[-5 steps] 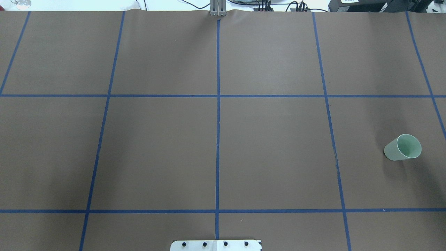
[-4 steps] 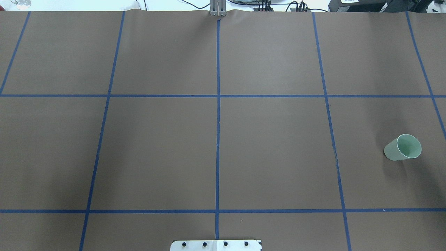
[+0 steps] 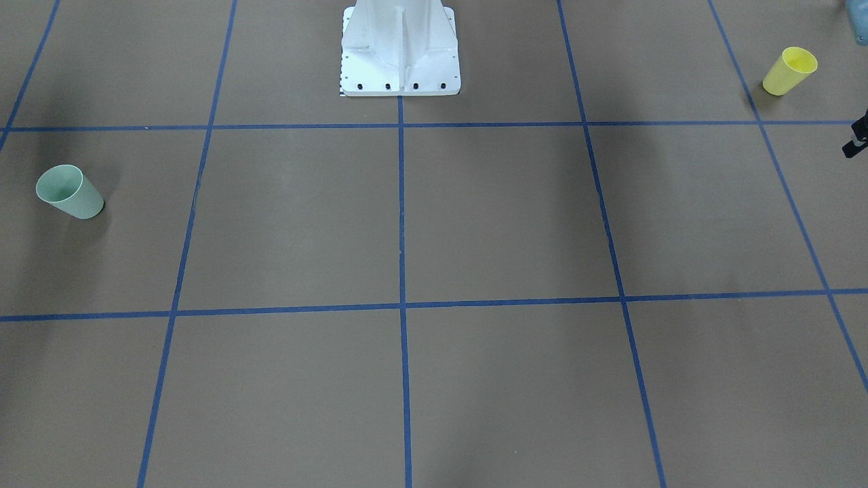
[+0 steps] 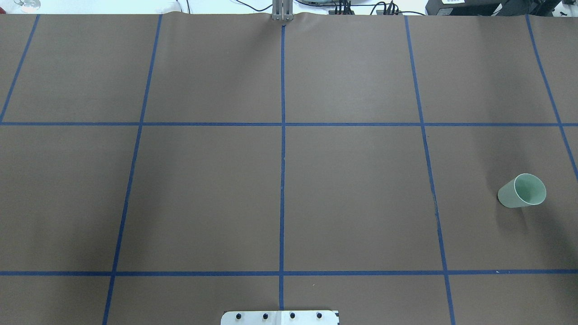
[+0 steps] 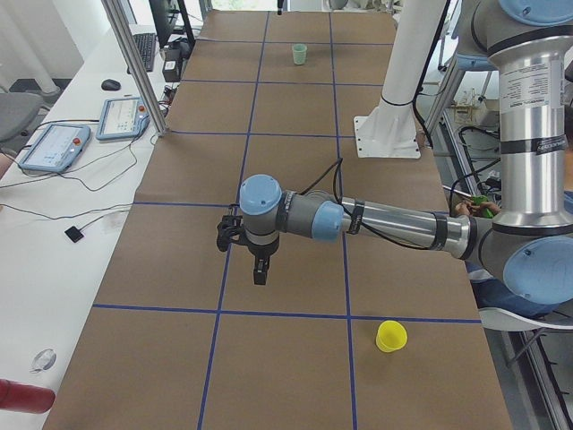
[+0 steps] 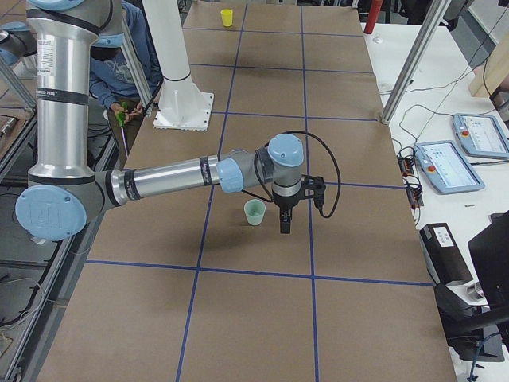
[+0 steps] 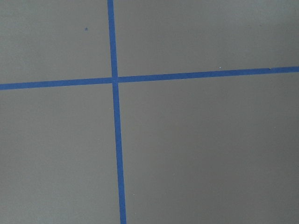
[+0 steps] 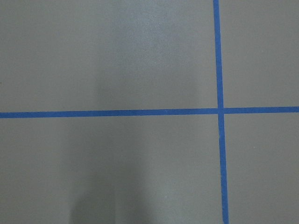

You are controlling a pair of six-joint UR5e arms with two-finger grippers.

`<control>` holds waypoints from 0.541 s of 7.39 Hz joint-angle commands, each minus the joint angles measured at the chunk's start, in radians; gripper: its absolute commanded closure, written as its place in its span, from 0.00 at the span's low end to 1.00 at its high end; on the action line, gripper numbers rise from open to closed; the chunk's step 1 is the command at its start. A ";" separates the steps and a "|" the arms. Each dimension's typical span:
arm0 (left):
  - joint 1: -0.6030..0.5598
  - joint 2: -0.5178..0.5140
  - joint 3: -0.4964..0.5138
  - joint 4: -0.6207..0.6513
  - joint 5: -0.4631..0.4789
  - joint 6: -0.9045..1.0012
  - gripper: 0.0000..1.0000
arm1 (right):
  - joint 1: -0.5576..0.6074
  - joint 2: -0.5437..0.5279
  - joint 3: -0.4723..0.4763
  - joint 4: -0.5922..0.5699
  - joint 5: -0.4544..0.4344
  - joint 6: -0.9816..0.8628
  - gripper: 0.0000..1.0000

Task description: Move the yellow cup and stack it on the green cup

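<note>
Front-facing view. We find the yellow cup (image 3: 788, 71) upright, rim up, at the far right of the table (image 3: 502, 217), on the robot's side. The green cup (image 3: 69, 192) is upright at the far left. They are well apart, nearly the whole table between them. The yellow one is bright, tapered and plain; the green one is pale mint and the same shape.

Overhead view. The green cup (image 4: 521, 191) stands on the right, its open mouth showing a pale inside.

Exterior left view. The left pincer (image 5: 260, 269) hangs fingers-down above the table. The yellow cup (image 5: 391, 336) stands well apart from it, toward the robot's side and nearer the camera. We cannot tell whether the fingers are spread or pressed together. The green cup (image 5: 299, 54) is small at the far end.

Exterior right view. The right pincer (image 6: 284, 223) hangs fingers-down. The green cup (image 6: 254, 212) falls just beside it in the picture, on the robot's side; we cannot tell the true gap. We cannot tell its finger state either. The yellow cup (image 6: 227, 17) is at the far end.

Wrist views. We see only bare table and crossing blue tape lines (image 7: 114, 116).
</note>
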 commanded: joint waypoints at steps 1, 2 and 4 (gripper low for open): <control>-0.002 0.024 -0.030 -0.005 -0.005 0.000 0.00 | 0.009 -0.079 0.040 0.007 0.008 0.002 0.00; -0.001 0.039 -0.044 -0.007 -0.007 0.000 0.00 | 0.009 -0.121 0.083 0.007 0.008 0.002 0.00; -0.001 0.041 -0.054 -0.008 -0.007 -0.002 0.00 | 0.009 -0.130 0.097 0.008 0.006 0.002 0.00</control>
